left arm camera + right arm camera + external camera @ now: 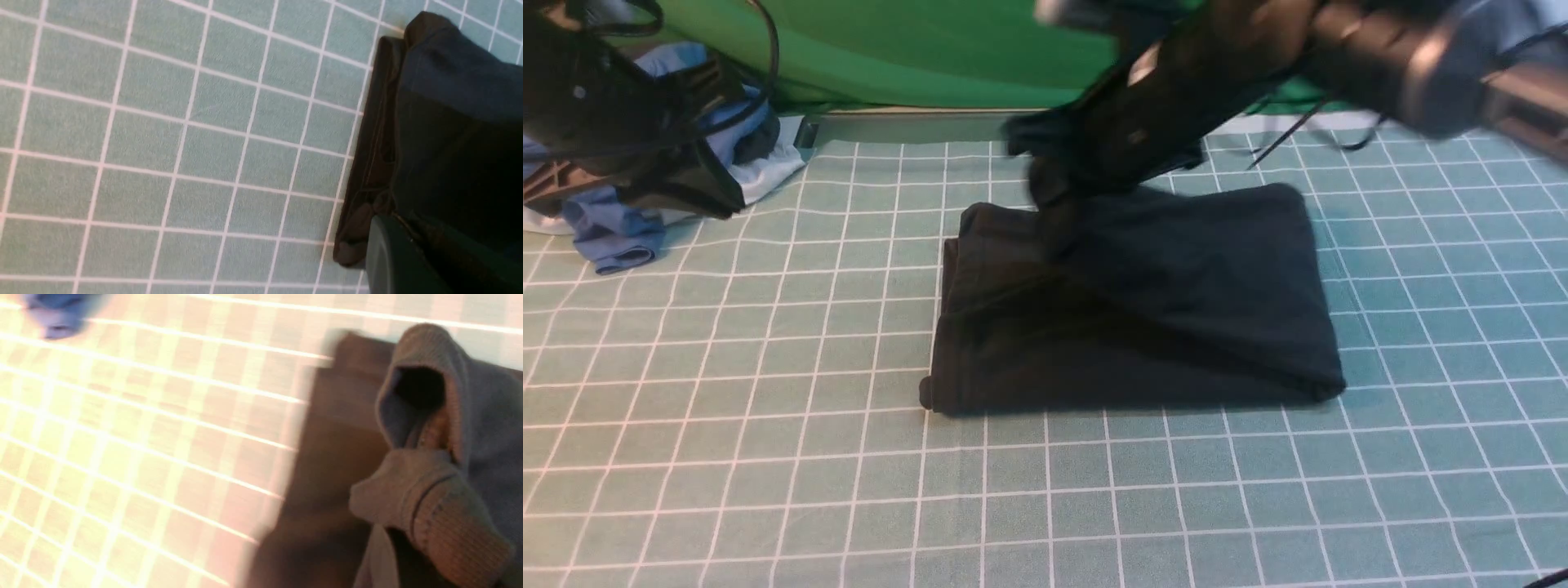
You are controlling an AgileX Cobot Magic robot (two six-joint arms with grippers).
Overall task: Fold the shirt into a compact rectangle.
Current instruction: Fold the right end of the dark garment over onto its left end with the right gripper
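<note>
The black shirt lies folded into a rough rectangle at the middle of the table. My right arm reaches in from the upper right, and my right gripper is shut on a bunched part of the shirt above its far left corner. In the right wrist view a ribbed cuff and a looped fold hang at the jaws and hide them. My left gripper is shut, raised at the far left, well away from the shirt. One of its dark fingers shows, with nothing in it.
Blue and white garments lie heaped at the far left under my left arm. A green backdrop closes off the far edge. The table carries a teal cloth with a white grid.
</note>
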